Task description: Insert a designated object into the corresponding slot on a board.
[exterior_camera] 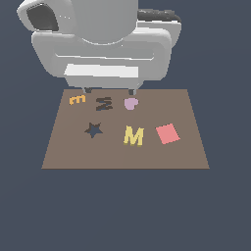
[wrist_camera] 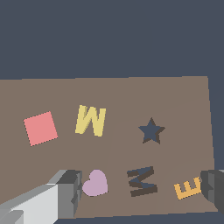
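Note:
The yellow M block (exterior_camera: 133, 136) lies flat on the brown board (exterior_camera: 162, 157), near its middle; it also shows in the wrist view (wrist_camera: 90, 120). The dark M-shaped slot (exterior_camera: 104, 103) is cut into the board near its far edge, and the wrist view shows it too (wrist_camera: 142, 181). My gripper (exterior_camera: 109, 91) is open and empty. It hangs above the board's far edge, over the M slot, with its fingers (wrist_camera: 65, 192) spread wide in the wrist view. The yellow M is well apart from the gripper.
An orange E (exterior_camera: 77, 99) and a pink heart (exterior_camera: 130, 103) lie on either side of the M slot. A dark star cut-out (exterior_camera: 93, 130) and a red square (exterior_camera: 167, 133) flank the yellow M. The board (wrist_camera: 131, 94) rests on a dark blue floor.

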